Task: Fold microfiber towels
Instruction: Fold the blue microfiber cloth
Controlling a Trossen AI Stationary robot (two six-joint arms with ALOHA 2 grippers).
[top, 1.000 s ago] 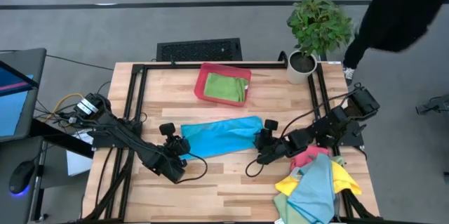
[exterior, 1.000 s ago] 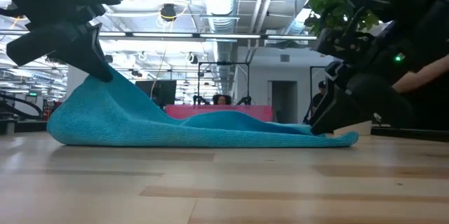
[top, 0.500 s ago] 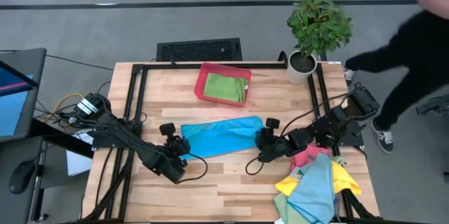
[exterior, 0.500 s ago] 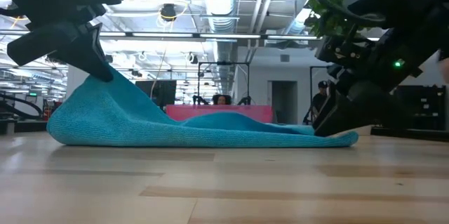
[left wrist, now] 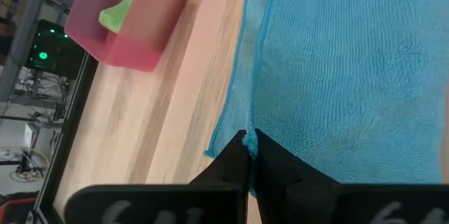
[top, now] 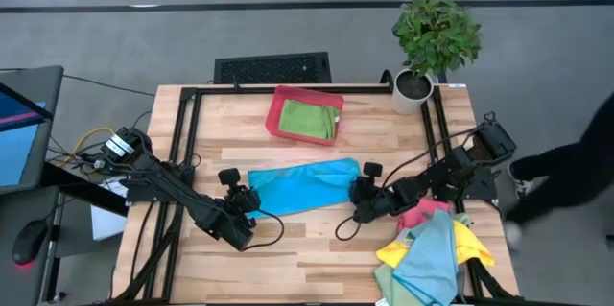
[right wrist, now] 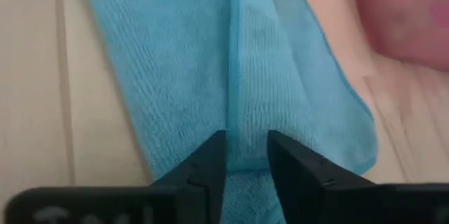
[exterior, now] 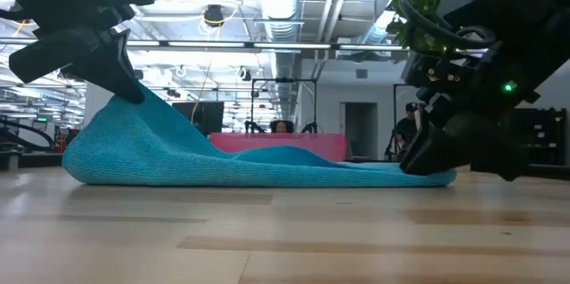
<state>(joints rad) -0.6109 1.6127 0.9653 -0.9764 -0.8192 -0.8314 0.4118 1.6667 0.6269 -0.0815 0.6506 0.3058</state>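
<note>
Light blue microfiber towel [top: 303, 186], already doubled into a long strip, lies mid-table so both arms reach an end. Your left gripper [left wrist: 249, 145] is clamped on its left edge, lifting it. Your right gripper [right wrist: 247, 155] straddles a ridge at the other end, fingers slightly apart. Folded green cloth fills the red tray [top: 280, 114]; unfolded towels [top: 429, 248] wait beside the right arm.

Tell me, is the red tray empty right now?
No, a folded green towel lies inside the red tray in the high view.
</note>
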